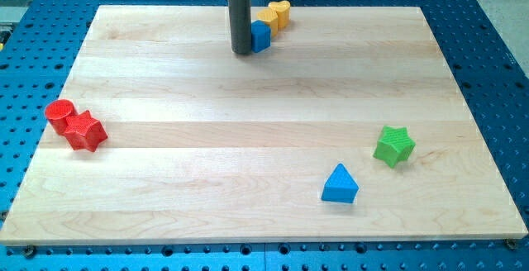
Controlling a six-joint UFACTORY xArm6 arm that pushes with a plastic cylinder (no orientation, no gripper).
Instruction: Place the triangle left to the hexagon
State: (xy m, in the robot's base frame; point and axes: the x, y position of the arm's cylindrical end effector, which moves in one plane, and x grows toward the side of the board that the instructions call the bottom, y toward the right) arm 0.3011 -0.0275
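My tip (242,52) stands at the upper middle of the frame, on the wooden tabletop (248,139). It is a plain rod, so this end effector has nothing to spread or press together, and it pinches nothing. Just to its right a blue block (261,35) touches it or nearly touches it; its shape I cannot tell, because the rod hides part of it. Behind this block, near the top edge, lie two yellow blocks (275,14), close together. The blue triangle (340,184) lies in the lower right, well apart from the tip. The green star (394,145) is near it, up and to the right. At the left edge, a red cylinder (60,116) touches a red star (85,130).
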